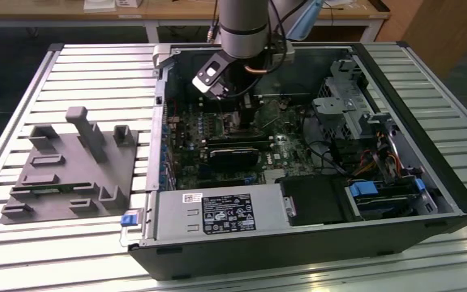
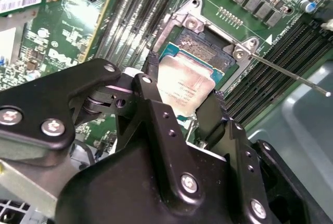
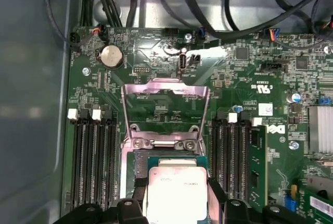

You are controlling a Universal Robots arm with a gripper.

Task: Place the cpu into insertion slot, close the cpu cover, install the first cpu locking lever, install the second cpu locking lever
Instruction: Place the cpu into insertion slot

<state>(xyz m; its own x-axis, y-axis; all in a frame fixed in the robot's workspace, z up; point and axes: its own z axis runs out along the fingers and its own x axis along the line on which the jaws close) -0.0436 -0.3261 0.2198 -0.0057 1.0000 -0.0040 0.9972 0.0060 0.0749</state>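
currently the cpu (image 3: 176, 190) is pinched by the gripper (image 2: 183, 82), whose two black fingers (image 2: 156, 104) are pressed against two opposite edges of the chip. the cpu is held metal top up over the slot (image 2: 205, 47), which is set near the middle of the board (image 3: 156, 57). in the second wrist view the chip is seen shifted toward one side of the slot, so that a strip of the dark contact field is left uncovered along the other side. whether the chip touches the slot cannot be told.

the cover (image 3: 166, 89) is swung open, folded back from its hinge at one edge of the slot, and bare board is seen through its window. one thin lever (image 2: 291, 76) stands free, sticking out from a corner of the slot over the memory slots (image 2: 281, 52). in the first wrist view such long slots are seen on both sides of the cpu.

in the exterior view the arm (image 1: 245, 24) is seen reaching down into the open case (image 1: 315, 249), over the half of the board farther from the camera. the case is laid on its side on a slatted table (image 1: 95, 79). a grey fixture (image 1: 71, 170) is placed on the table at the exterior view's left of the case, well apart from the arm.
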